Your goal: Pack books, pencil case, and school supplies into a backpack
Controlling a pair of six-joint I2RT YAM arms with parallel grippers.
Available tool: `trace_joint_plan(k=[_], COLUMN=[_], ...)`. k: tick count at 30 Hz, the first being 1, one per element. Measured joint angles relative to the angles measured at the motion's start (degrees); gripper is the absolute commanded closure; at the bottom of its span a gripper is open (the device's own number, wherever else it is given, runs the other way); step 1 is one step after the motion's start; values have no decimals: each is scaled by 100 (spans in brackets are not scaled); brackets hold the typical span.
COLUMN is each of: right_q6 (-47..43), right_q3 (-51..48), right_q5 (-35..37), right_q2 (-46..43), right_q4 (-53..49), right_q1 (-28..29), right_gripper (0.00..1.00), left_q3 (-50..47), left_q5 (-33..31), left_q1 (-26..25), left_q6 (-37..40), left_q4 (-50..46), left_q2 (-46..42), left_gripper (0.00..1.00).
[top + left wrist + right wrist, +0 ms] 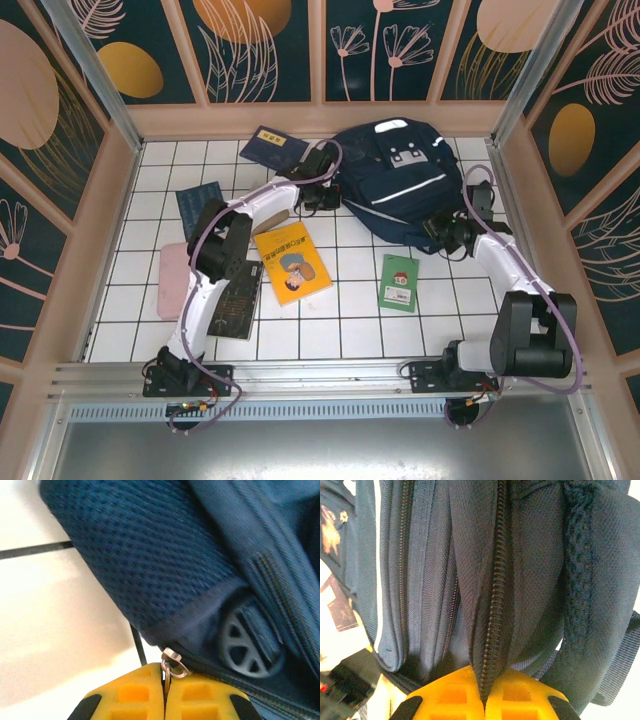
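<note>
The navy backpack [400,180] lies at the back right of the tiled floor. At its left edge my left gripper [325,195] is shut on the metal zipper pull [174,666], which is pinched between the yellow fingers [135,695]. My right gripper [440,235] is at the bag's near right edge, shut on a fold of fabric along the closed zipper [495,605]. Loose books lie around: a yellow-labelled navy one [272,150], a plain navy one [198,205], a yellow-orange one [292,262], a green booklet [400,282] and a black one [235,300]. The pink pencil case [175,280] lies far left. The school supplies are in view.
Wooden-framed walls [110,220] close in the floor on three sides, and a metal rail [320,375] runs along the near edge. The left arm passes over the black book. A round black plastic fitting [247,647] sits on the bag beside the zipper pull.
</note>
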Motion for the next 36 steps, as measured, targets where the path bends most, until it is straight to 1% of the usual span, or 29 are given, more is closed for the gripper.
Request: trace_joint_plan(k=[5,11,14,18,23,27,32,36], right_q6=[-214,-391,-518,-686,-918,-1019,-1040,-1016], right_q3=[0,0,2,20,256,400,400,302], right_q5=[-170,-358,-463,-487,-481,-525,-586,-634], right_q2=[0,0,4,144,505,702,728,549], right_q4=[-28,-28,-28,-61,-129,-111,-92,-44], right_q1=[-149,-313,-382,-404,-404,-404,-402,-367], right_gripper=[100,100,100,100,100,100,100,100], left_q3=[310,332,-48,-957,-1812,-2227,-2175,-1565], left_q5=[44,96,177,216,358,354,332,273], left_q1=[28,28,33,55,116,116,116,116], left_q6=[-267,-452,-494,-625,-765,-791,-791,-789], left_q4=[-83,-31,214,669,879,1008,977,686], left_q2=[210,195,-24,-651,-1344,-1596,-1556,-1187], left_gripper=[100,100,100,100,100,100,100,100])
